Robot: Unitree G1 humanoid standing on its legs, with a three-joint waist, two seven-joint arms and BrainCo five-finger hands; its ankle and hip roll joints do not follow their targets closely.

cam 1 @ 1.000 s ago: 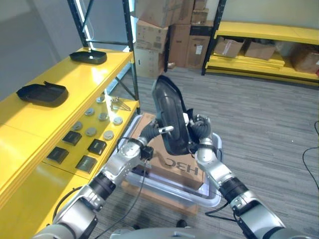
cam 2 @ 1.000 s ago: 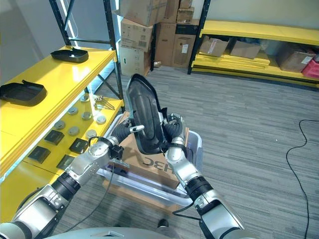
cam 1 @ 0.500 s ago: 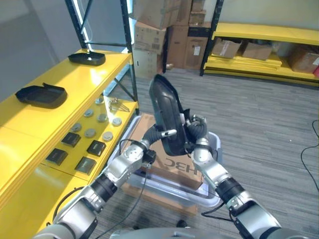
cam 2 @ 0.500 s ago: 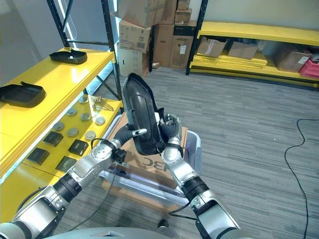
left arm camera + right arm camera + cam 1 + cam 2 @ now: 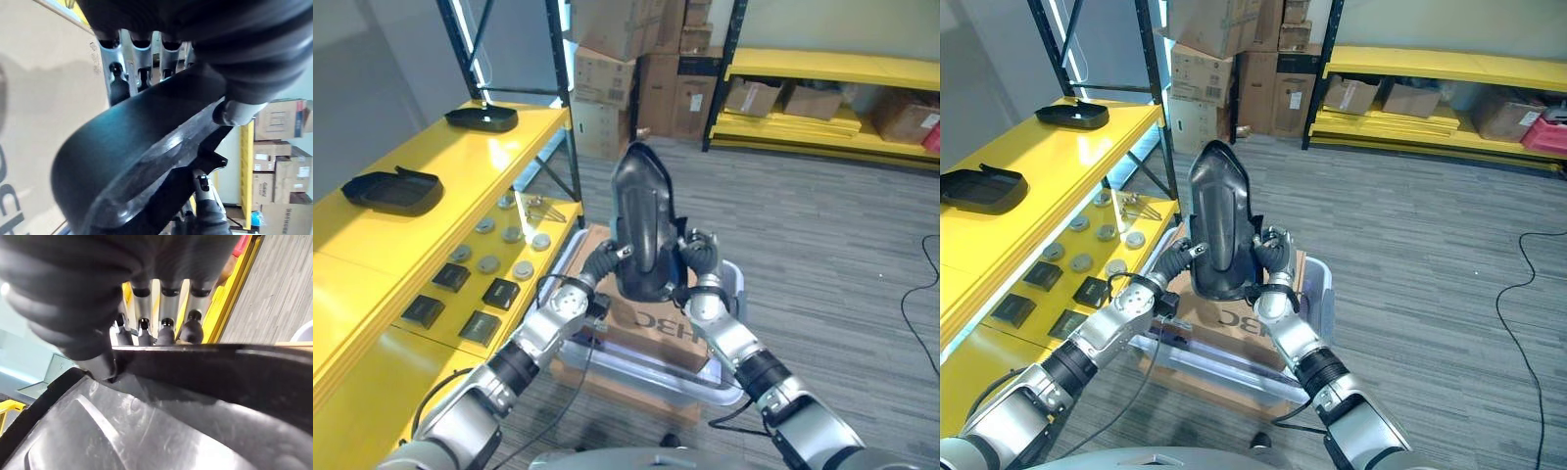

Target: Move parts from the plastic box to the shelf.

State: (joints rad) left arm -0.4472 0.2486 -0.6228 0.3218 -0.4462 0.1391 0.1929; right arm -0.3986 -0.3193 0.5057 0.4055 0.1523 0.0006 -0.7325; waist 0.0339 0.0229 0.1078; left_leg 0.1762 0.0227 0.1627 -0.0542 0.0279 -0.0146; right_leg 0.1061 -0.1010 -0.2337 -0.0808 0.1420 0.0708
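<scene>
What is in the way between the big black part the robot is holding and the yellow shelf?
Nothing visible. The black part is held upright over the plastic box by the left hand and right hand; the yellow shelf has bare space between two black trays.

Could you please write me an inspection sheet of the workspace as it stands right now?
Surface: yellow shelf on the robot's left.
Job's things: large black part held upright above the plastic box; two black parts lie on the shelf's top level.
Clutter: round discs and small black pads on the lower level; a cardboard box sits in the plastic box.
Hands: left hand and right hand both grip the large part.
Cables: black cable on the floor.
Surroundings: stacked cartons, second yellow rack.
</scene>
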